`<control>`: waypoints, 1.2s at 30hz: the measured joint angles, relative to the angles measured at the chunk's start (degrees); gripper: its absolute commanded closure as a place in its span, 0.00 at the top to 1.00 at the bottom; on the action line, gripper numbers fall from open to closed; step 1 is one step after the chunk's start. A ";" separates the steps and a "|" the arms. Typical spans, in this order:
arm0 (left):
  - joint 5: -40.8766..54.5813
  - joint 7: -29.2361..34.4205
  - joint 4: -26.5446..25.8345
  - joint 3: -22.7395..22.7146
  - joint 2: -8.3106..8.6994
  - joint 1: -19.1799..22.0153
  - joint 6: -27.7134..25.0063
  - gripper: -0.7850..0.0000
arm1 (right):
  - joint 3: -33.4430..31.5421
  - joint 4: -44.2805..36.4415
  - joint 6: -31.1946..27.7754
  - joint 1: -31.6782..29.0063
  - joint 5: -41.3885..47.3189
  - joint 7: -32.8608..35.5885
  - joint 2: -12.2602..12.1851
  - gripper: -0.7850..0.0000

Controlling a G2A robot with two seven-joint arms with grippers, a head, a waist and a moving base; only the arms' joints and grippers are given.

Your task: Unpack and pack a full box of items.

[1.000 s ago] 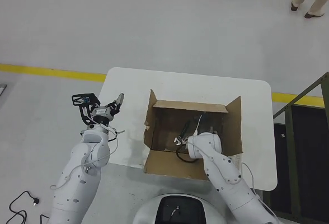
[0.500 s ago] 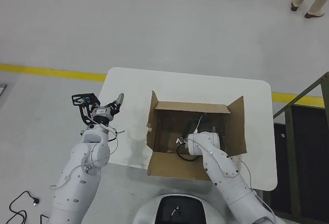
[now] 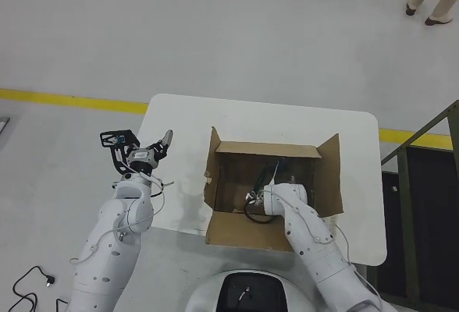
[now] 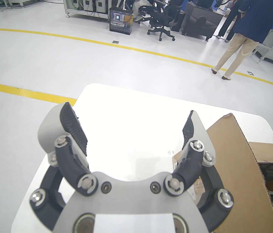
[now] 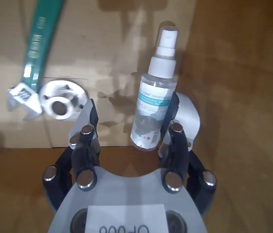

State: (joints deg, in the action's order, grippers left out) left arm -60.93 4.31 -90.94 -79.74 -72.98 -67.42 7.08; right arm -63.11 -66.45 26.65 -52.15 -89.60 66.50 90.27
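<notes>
White table (image 3: 292,125), rounded corners, and a cardboard box (image 3: 237,230) sits on its near half with the flaps standing up and open. The right arm (image 3: 307,234) goes down into the box from the robot's side, wrist deep inside. The left arm (image 3: 116,226) is out at the table's left edge, well apart from the box, and the left gripper (image 4: 129,122) hangs over the bare tabletop with its ribbed fingers (image 4: 74,127) spread wide and nothing between them. Inside the box the right gripper (image 5: 133,106) is low over the cardboard floor, fingers apart and not clamped. The spray bottle (image 5: 154,107) lies between them, its body close against one finger (image 5: 174,107), with a clear gap to the other. The bottle is clear, with a white pump head and a teal and white label. It lies flat on the box floor near a side wall, nozzle pointing away from the wrist. An adjustable wrench (image 5: 39,44) with a green handle also lies flat on the floor of the box, off to the far side of the open gap. Its silver head rests right against a small round metal flange (image 5: 59,99) with a centre bore, which sits just beside the gripper's free finger.
</notes>
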 measured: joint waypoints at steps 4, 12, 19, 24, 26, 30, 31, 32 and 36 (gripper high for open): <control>0.00 0.00 0.00 0.00 0.00 0.00 0.00 1.00 | -1.60 -4.17 -3.45 -1.95 5.71 -3.12 0.07 0.69; 0.00 0.00 0.00 0.00 0.00 0.00 0.00 1.00 | -0.96 -10.44 -4.11 -4.56 -0.28 -2.41 -0.32 0.63; 0.00 0.00 0.00 0.00 0.00 0.00 0.00 1.00 | -1.08 -9.51 -2.65 -4.36 -4.38 0.57 -0.15 0.40; 0.00 0.00 0.00 0.00 0.00 0.00 0.00 1.00 | -1.91 -7.46 -2.30 -3.80 -3.88 -0.08 0.06 0.38; 0.00 0.00 0.00 0.00 0.00 0.00 0.00 1.00 | -2.13 -6.08 -2.20 -3.31 -3.78 0.08 0.18 0.38; 0.00 0.00 0.00 0.00 0.00 0.00 0.00 1.00 | -1.99 -4.27 -1.84 -2.42 -3.74 0.37 0.52 0.41; 0.00 0.00 0.00 0.00 0.00 0.00 0.00 1.00 | -2.04 -3.78 -1.86 -2.31 -3.35 0.13 0.61 0.40; 0.00 0.00 0.00 0.00 0.00 0.00 0.00 1.00 | -2.09 -3.37 -1.93 -2.24 -3.10 -0.11 0.67 0.40; 0.00 0.00 0.00 0.00 0.00 0.00 0.00 1.00 | -2.25 -1.75 -2.21 -1.95 -2.09 -1.31 0.92 0.38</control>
State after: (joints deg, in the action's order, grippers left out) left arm -60.93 4.31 -90.94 -79.74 -72.98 -67.42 7.08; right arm -65.36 -68.20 24.44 -54.10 -91.69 65.19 91.19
